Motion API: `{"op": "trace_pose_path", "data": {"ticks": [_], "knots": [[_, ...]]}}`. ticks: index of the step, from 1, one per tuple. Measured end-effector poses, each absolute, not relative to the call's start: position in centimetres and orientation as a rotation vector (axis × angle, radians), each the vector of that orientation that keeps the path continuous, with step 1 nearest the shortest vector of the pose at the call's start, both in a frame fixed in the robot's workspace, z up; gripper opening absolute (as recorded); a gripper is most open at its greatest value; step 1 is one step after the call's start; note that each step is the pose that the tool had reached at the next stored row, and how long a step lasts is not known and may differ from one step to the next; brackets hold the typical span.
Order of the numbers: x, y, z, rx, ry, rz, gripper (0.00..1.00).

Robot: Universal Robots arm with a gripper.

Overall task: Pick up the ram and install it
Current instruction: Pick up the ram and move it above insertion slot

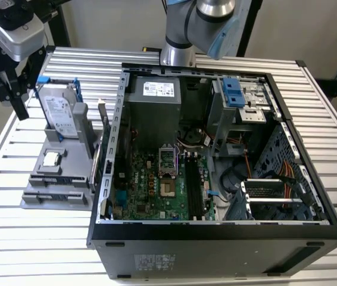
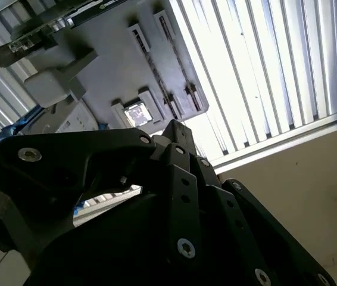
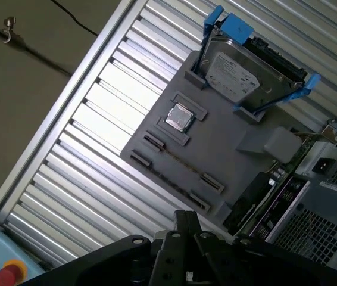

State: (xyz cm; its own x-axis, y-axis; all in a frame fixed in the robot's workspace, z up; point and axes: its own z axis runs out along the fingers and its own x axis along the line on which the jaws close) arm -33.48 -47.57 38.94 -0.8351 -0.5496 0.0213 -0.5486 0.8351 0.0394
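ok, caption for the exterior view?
Gripper hovers by the grey tray holding a hard drive, beside the open computer case.

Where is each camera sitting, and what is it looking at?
Exterior view: off the arm, looking down into the open computer case; shows the arm and gripper.
First wrist view: on the wrist, looking at the grey tray and hard drive; shows gripper.
Second wrist view: on the wrist, looking past the gripper.
All three share the tray.

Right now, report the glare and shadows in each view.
Second wrist view: table slats blown out white, pincer a dark silhouette. First wrist view: glare patch on slats beside the grey tray. Exterior view: even light, case interior shadowed.
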Motion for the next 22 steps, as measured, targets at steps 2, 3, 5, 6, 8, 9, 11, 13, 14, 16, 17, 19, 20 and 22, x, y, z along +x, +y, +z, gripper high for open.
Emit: {"op": "trace_pose_path", "data": {"ticks": [2, 3, 5, 6, 8, 9, 11, 13, 14, 16, 17, 19, 20, 22], "knots": [[-33.49, -47.57, 38.94, 0.903, -2.975, -0.049, 0.0], [-33.49, -47.57, 38.94, 0.909, -2.973, -0.049, 0.0], [-33.49, -47.57, 38.94, 0.925, -2.968, -0.048, 0.0], [-33.49, -47.57, 38.94, 0.932, -2.966, -0.048, 0.0], [-33.49, -47.57, 38.94, 0.944, -2.962, -0.047, 0.0], [-33.49, -47.57, 38.94, 0.952, -2.959, -0.047, 0.0], [-33.49, -47.57, 38.94, 0.969, -2.954, -0.046, 0.0], [-33.48, -47.57, 38.94, 0.989, -2.947, -0.046, 0.0], [-33.48, -47.57, 38.94, 1.0, -2.943, -0.046, 0.0], [-33.48, -47.57, 38.94, 1.019, -2.936, -0.045, 0.0], [-33.49, -47.57, 38.94, 1.028, -2.933, -0.045, 0.0], [-33.49, -47.57, 38.94, 1.048, -2.926, -0.045, 0.0], [-33.48, -47.57, 38.94, 1.057, -2.922, -0.045, 0.0], [-33.48, -47.57, 38.94, 1.075, -2.915, -0.044, 0.0]]}}
